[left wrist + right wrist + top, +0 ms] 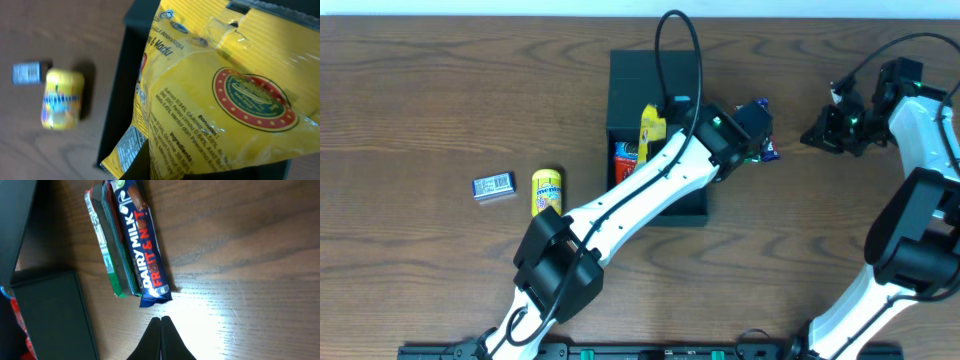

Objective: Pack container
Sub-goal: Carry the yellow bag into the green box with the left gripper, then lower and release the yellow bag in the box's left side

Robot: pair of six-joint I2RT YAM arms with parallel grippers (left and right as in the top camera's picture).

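Container point(635, 80) sits well left of the right fingers point(150, 342), pressed together

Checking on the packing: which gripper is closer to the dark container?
Left. The left gripper is over the container; the right gripper sits off to its right, apart.

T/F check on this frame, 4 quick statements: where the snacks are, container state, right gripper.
1. The Mentos tube lies on the table, outside the container. True.
2. The Dairy Milk bar is in the container. False: it lies on the table beside a green bar.
3. The right gripper is shut and holds nothing. True.
4. The container is closed. False: it is open, and a red packet shows inside.
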